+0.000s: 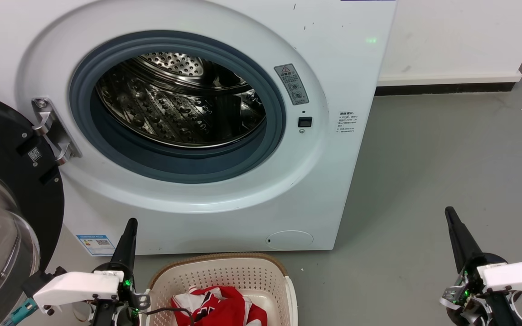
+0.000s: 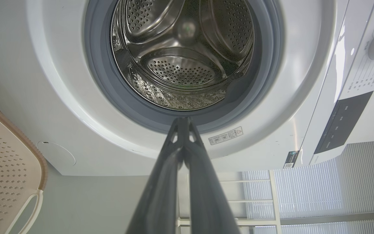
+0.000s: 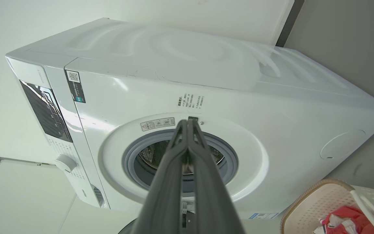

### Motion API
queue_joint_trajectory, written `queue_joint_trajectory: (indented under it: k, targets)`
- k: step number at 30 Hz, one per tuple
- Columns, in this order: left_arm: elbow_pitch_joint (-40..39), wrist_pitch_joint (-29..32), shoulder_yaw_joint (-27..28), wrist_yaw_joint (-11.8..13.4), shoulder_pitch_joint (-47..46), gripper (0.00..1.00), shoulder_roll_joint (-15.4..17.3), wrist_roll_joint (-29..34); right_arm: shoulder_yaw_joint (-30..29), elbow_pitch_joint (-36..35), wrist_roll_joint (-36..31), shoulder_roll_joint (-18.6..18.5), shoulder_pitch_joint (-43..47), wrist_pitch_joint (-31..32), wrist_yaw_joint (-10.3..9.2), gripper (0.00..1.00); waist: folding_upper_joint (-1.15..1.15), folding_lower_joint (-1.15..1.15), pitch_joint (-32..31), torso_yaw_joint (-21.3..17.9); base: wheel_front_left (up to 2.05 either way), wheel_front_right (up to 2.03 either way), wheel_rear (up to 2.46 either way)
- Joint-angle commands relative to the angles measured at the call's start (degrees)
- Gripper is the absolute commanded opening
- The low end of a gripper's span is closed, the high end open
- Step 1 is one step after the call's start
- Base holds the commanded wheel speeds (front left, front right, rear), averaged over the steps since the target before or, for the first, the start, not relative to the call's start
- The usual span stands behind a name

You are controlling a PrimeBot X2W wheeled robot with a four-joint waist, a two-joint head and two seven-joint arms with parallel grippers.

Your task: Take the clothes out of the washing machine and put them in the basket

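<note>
The white washing machine (image 1: pixel 288 190) stands with its door swung open to the left, and its steel drum (image 1: pixel 179 104) shows bare metal. On the floor in front sits the cream basket (image 1: pixel 215 276) holding red clothes (image 1: pixel 224 308) with white trim. My left gripper (image 1: pixel 130 222) is shut just left of the basket, holding nothing. My right gripper (image 1: pixel 449 212) is shut over the floor at the lower right, apart from everything. In the left wrist view the shut gripper (image 2: pixel 183 119) points at the drum (image 2: pixel 183 58). In the right wrist view the shut gripper (image 3: pixel 187 121) points at the washing machine (image 3: pixel 232 107), with the basket (image 3: pixel 320 198) and clothes (image 3: pixel 346 217) at the lower right.
The black-framed glass door (image 1: pixel 2 203) hangs open at the far left, close to my left arm. Grey floor (image 1: pixel 447 149) stretches to the right of the machine up to a white wall with a dark skirting (image 1: pixel 447 88).
</note>
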Motion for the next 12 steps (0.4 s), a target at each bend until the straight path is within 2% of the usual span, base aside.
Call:
queue_joint_trajectory:
  k: [1,12]
  targets:
    - [0.18,0.42,0.21,-0.32,-0.68,0.0,-0.07,-1.4,-0.27,0.31,1.53,0.1,-1.2,0.18,-0.02,0.0,0.0,0.0,0.04,0.02,0.0,0.0,0.0]
    - [0.92,1.14,0.77,-0.77,-1.34,0.0,-0.2,-5.72,-0.91,1.22,5.77,0.24,-2.02,0.46,-0.03,0.0,0.0,0.0,0.26,0.12,0.0,0.0,0.0]
